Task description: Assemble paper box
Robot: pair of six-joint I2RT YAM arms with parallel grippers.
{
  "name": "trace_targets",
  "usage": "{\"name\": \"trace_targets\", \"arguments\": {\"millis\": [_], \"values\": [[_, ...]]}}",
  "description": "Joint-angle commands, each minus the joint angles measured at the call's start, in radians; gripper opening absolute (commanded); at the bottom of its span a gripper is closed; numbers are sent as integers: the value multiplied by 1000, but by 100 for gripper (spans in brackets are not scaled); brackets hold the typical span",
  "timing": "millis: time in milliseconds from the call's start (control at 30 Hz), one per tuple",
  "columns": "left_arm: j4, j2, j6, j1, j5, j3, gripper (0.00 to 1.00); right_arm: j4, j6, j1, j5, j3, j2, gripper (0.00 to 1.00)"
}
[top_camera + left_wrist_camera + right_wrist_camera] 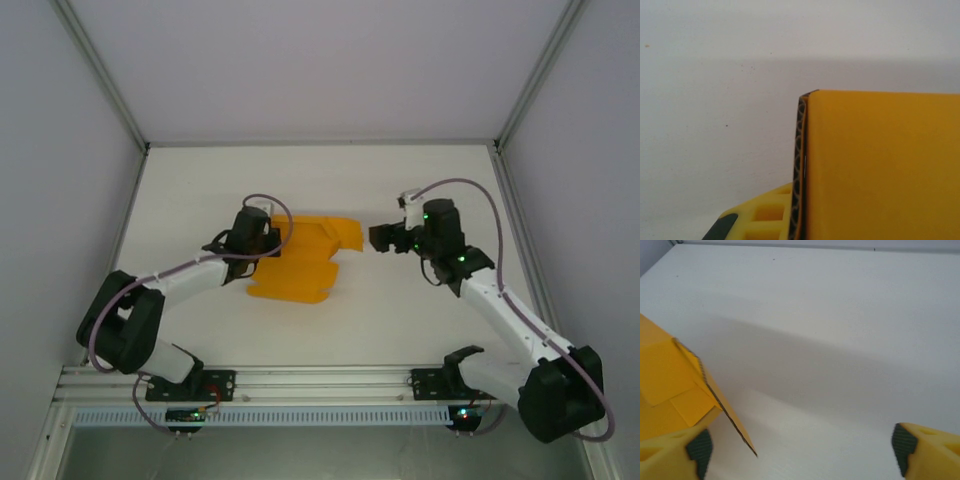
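In the left wrist view, one yellow finger [762,219] of the left gripper [264,244] sits low in the picture, cut off by the bottom edge. A wall of the paper box [300,262] stands against its inner side, the dark fluted edge of the card facing the camera. That orange-yellow panel covers the whole lower right of the view and hides the second finger. Whether the jaws are clamped on the card or merely stand around it cannot be told. From above, this gripper sits at the sheet's left edge, its tips lost against the card.

The right gripper [380,238] has its jaws spread wide with nothing between them. Its two dark pads [700,447] sit at opposite bottom corners of the right wrist view, both yellow fingers cropped by the frame. A folded flap of the box rises beside the left-hand finger in that view. Whether it touches the finger is unclear.

From above, the box lies partly folded in the middle of the white table [420,180], between the two grippers. Its right edge is just short of the right gripper, and its folds are hard to read from that height.
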Motion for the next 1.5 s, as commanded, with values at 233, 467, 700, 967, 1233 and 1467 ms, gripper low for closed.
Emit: {"name": "trace_targets", "arguments": {"millis": [233, 467, 700, 967, 1233, 1467], "values": [[55, -65, 30, 9, 60, -16, 0, -61, -155, -75, -469, 125, 270, 74], [59, -55, 26, 9, 50, -10, 0, -160, -305, 48, -512, 230, 390, 70], [59, -34, 22, 9, 43, -1, 0, -151, -329, 136, -492, 248, 427, 70], [63, -7, 18, 6, 39, -2, 0, -43, -260, 233, -295, 280, 471, 69], [54, 15, 25, -19, 8, 5, 0, 84, -93, 358, 200, 292, 508, 57], [36, 49, 23, -48, -9, 22, 0, 193, 28, 431, 544, 280, 585, 27]]}}
